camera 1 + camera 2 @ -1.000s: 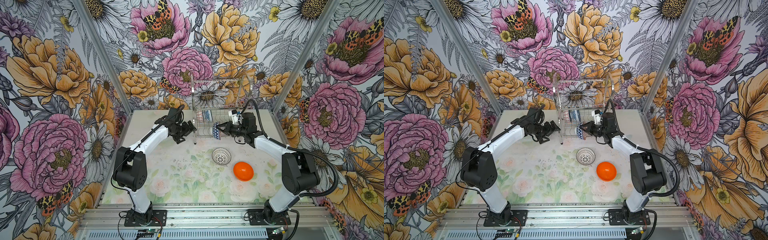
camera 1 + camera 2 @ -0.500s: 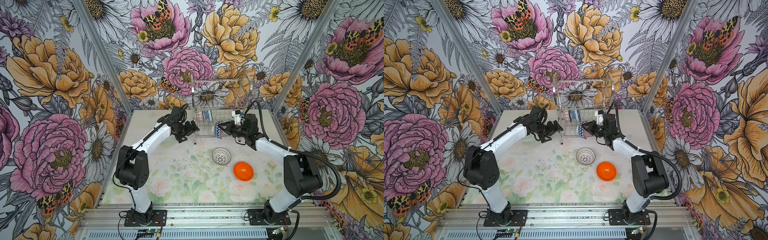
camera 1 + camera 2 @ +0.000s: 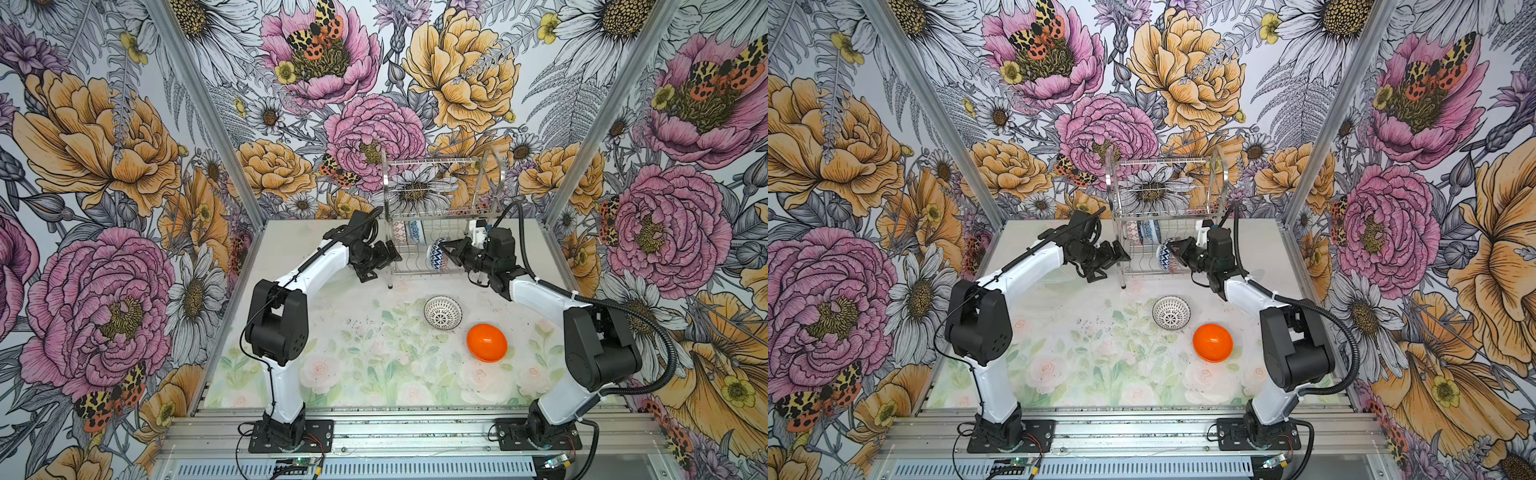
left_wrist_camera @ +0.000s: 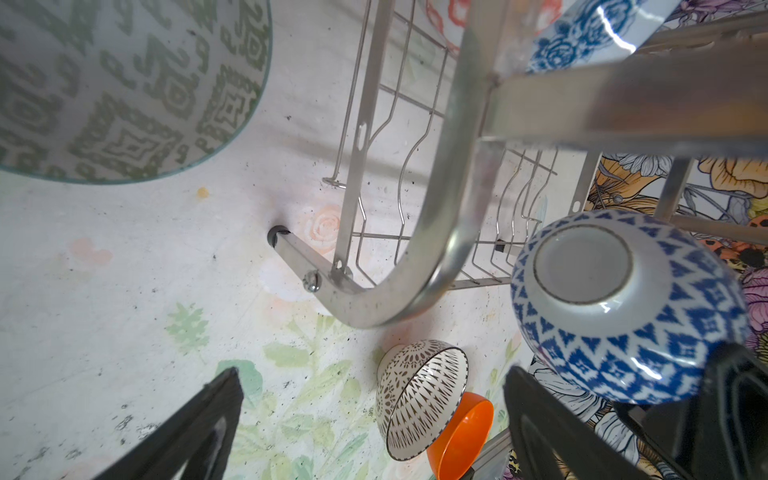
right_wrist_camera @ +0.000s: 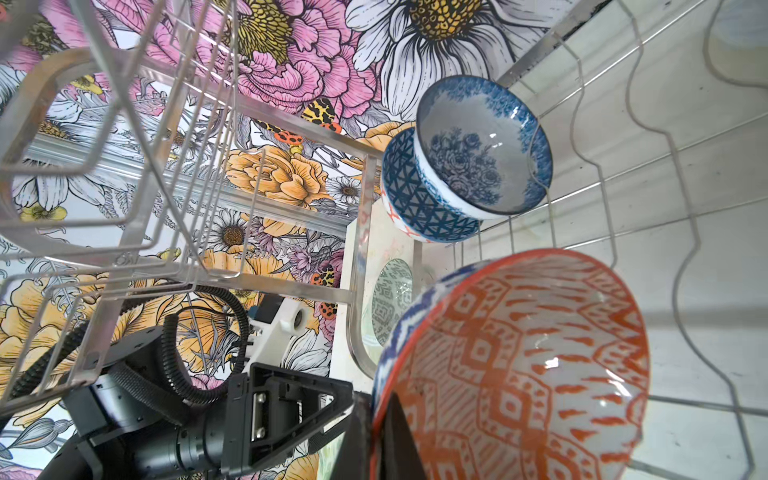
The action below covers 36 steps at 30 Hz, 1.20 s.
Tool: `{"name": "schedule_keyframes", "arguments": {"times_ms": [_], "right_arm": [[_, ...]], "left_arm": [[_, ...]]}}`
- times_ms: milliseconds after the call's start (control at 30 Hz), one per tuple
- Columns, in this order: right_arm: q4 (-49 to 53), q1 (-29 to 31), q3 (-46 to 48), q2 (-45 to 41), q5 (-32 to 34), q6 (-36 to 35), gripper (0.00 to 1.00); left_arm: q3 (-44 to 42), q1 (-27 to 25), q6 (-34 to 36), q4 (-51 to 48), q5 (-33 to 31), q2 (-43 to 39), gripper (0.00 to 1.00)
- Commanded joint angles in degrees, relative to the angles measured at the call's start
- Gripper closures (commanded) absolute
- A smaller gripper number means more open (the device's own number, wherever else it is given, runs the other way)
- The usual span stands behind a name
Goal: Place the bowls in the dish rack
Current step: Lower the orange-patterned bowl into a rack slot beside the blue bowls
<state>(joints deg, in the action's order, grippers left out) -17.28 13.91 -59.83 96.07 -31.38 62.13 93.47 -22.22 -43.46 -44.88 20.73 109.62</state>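
- A shiny 2-tier steel wire dish rack (image 3: 440, 216) with arched tubular end frames is seen at the far edge of the floral-printed table (image 3: 353, 365) in both top views.
- A small round blue-and-white zigzag ceramic bowl (image 3: 435, 255), orange-patterned inside, is gripped at its rim by the right gripper (image 3: 449, 252). The fingers are clenched on it, with 1 finger inside the bowl.
- This bowl is held on edge at the front of the lower tier, with its white foot turned toward the left arm. Whether the wires are touched cannot be told.
- 2 bowls are stood on edge and nested in the lower tier, at the end toward the left arm. A blue floral bowl (image 5: 482, 145) is set in front of a blue cross-hatched bowl (image 5: 415, 203) that is orange-and-white outside.
- The left gripper (image 3: 378, 264) is spread wide and empty beside that end frame.
- A grey-green patterned circle (image 4: 104, 83) is seen on the table near the same frame.
- A black-and-white lattice bowl (image 3: 442, 312) and a plain glossy orange bowl (image 3: 486, 343) are seen upright on the table, near each other, in front of the rack.
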Motion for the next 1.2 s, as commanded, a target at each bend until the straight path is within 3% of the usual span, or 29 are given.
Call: {"name": "schedule_keyframes", "arguments": {"times_ms": [0, 533, 1167], "right_arm": [[-4.94, 0.15, -3.26, 1.22, 1.75, 1.57, 1.00], [-4.52, 0.81, -5.92, 3.77, 4.75, 4.92, 1.00], [-4.82, 1.39, -4.65, 1.96, -2.90, 3.92, 1.00]], "left_arm": [[1.28, 0.69, 1.60, -0.36, 1.19, -0.12, 0.01], [2.04, 0.38, 2.02, -0.38, 0.80, 1.12, 0.01], [-1.82, -1.14, 1.29, -0.38, -1.72, -3.51, 0.01]]}}
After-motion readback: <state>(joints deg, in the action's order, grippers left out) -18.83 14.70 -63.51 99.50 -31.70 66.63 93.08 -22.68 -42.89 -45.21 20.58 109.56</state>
